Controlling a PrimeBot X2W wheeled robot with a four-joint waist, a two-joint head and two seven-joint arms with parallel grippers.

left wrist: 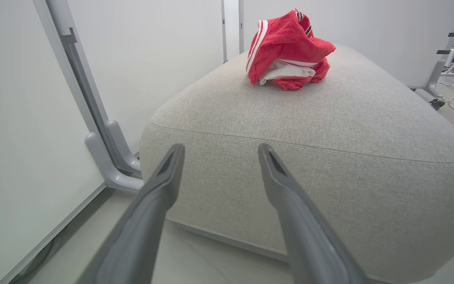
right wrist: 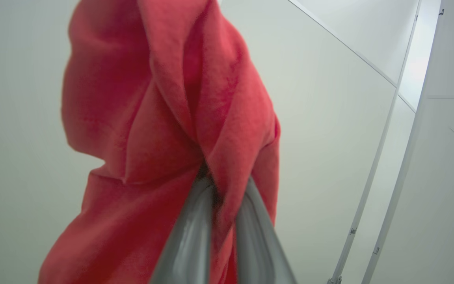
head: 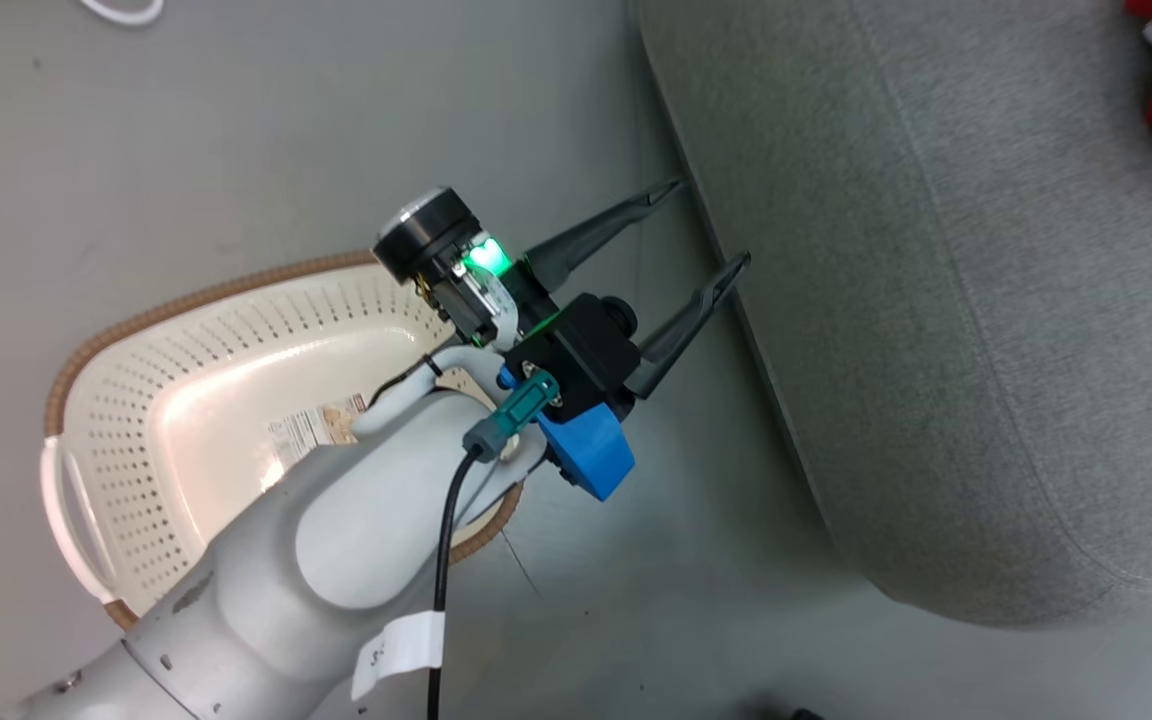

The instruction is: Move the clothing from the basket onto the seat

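Clothing: two pieces, one basket

The striped red-and-white garment is lying crumpled on top of the grey seat, toward its far end. The plain red garment is hanging bunched, pinched in my right hand. The cream basket is sitting on the floor near the seat, its label showing inside.

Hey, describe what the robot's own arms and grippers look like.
The left arm is a smooth pale-grey shell with a white tag and a black cable running to a teal plug. The left gripper has a black body, a blue block, a green light and two long, dark, tapering jaws. On the right gripper the jaws are glossy dark grey.
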